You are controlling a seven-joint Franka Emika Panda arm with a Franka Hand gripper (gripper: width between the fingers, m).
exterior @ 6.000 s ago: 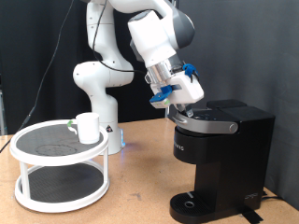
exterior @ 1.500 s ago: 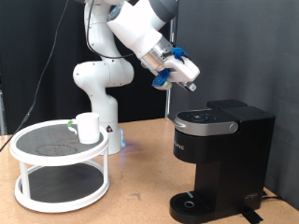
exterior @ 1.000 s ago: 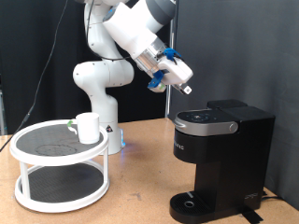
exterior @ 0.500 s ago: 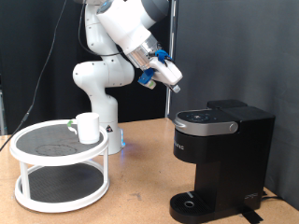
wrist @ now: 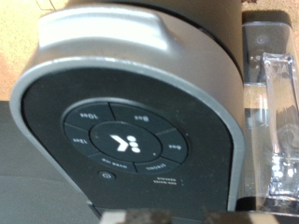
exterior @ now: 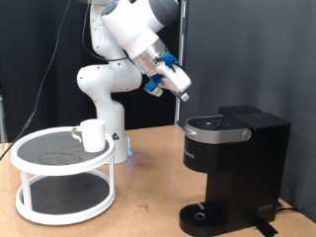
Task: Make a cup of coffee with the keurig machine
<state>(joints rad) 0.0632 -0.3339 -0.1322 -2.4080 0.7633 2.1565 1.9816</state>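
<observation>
The keurig machine (exterior: 233,166) stands on the table at the exterior view's right with its lid down. The wrist view looks at its silver-trimmed lid and round button panel (wrist: 122,144). The white cup (exterior: 93,134) stands on the top tier of a round white stand at the exterior view's left. My gripper (exterior: 185,95) hangs in the air above and to the left of the machine's lid, apart from it. Its fingers look closed together and hold nothing. The fingertips show at the wrist view's bottom edge.
The two-tier white stand (exterior: 61,184) with dark mesh shelves takes up the table's left part. The robot's base (exterior: 103,89) stands behind it. The machine's clear water tank (wrist: 272,121) sits beside the lid. A black curtain forms the backdrop.
The gripper was low against the machine's lid six seconds ago. It has since risen and moved to the exterior view's left, away from the machine. The cup has not moved.
</observation>
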